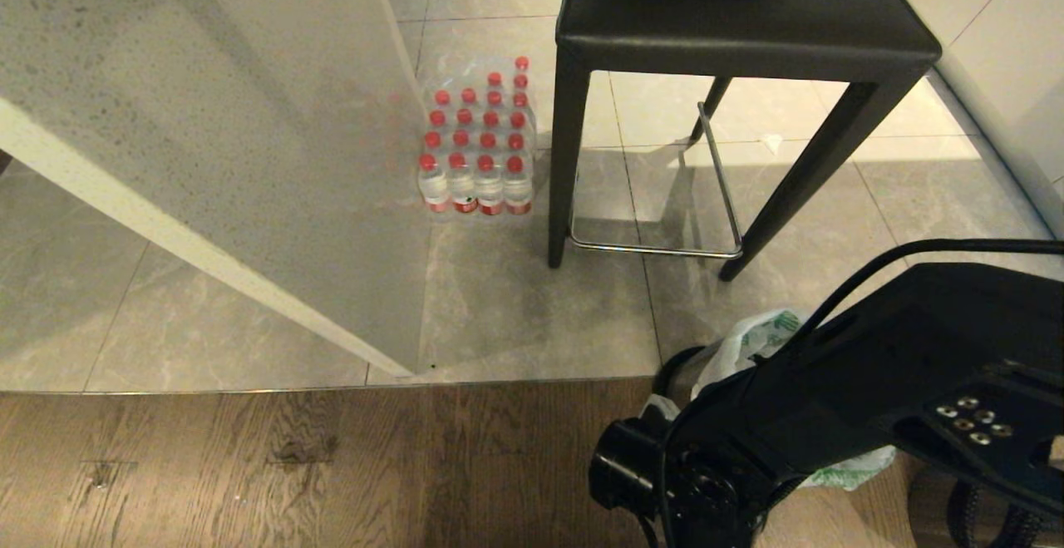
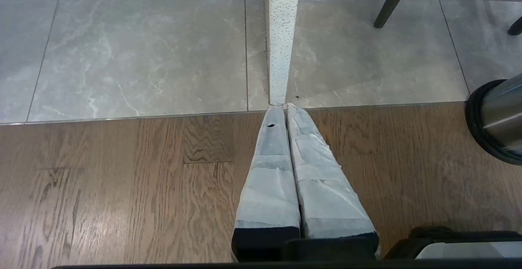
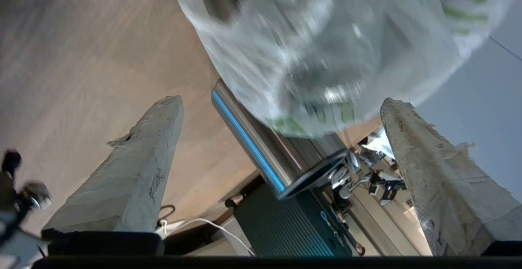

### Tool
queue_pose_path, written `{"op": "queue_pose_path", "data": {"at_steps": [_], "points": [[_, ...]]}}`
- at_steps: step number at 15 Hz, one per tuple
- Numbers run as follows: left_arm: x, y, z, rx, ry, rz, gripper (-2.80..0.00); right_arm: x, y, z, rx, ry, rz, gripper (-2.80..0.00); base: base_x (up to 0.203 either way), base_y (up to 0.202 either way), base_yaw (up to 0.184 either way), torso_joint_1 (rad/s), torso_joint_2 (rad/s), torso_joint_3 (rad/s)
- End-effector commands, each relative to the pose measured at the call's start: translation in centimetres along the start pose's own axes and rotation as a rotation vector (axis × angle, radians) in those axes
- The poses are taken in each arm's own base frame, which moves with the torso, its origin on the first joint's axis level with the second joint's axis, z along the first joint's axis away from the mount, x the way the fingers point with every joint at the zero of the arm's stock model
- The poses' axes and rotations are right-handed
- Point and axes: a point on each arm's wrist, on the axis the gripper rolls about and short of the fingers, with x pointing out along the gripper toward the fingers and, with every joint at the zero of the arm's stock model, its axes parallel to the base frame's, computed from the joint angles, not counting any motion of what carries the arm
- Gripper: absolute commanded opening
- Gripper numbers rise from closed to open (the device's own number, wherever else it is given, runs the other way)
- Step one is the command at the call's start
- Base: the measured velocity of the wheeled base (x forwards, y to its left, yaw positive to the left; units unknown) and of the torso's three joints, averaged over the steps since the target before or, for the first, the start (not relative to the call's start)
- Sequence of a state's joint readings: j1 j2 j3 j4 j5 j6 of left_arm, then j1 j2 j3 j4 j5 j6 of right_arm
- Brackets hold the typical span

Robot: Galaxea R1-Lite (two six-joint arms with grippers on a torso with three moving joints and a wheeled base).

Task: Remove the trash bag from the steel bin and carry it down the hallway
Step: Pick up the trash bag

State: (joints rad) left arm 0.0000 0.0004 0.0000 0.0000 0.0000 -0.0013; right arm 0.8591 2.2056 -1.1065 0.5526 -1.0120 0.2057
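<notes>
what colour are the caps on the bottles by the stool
Red caps, on the pack of bottles beside the stool; clearest in the head view.

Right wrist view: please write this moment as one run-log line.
right gripper: open, facing trash bag | bag: in steel bin | left gripper: shut, idle

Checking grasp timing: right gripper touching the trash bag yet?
Apart. In the right wrist view the right gripper stands open, both fingers wide of the trash bag on the steel bin, background showing between.
</notes>
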Motion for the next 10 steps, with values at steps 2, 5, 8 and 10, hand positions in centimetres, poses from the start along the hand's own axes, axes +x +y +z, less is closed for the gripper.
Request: {"op": "queue_pose_path", "data": {"at_steps": [2, 5, 8, 10], "points": [[0.0, 0.0, 0.0, 0.000, 0.000, 0.000, -2.80, 1.5, 2.7, 1.6, -0.013, 0.001, -0.043, 0.00, 0.000, 0.000, 0.000, 0.000, 0.00, 0.000], [0.0, 0.0, 0.0, 0.000, 0.000, 0.000, -2.80, 3.1, 3.9, 1.2, -0.039, -0.001, -0.195, 0.00, 0.000, 0.000, 0.000, 0.000, 0.00, 0.000], [0.0, 0.0, 0.0, 0.000, 0.000, 0.000, -2.80, 4.0, 4.2, 1.0, -0.024, 0.002, -0.222, 0.00, 0.000, 0.000, 0.000, 0.000, 0.00, 0.000], [0.0, 0.0, 0.0, 0.000, 0.000, 0.000, -2.80, 4.5, 4.5, 1.1, -0.025, 0.007, -0.252, 0.00, 0.000, 0.000, 0.000, 0.000, 0.00, 0.000]]}}
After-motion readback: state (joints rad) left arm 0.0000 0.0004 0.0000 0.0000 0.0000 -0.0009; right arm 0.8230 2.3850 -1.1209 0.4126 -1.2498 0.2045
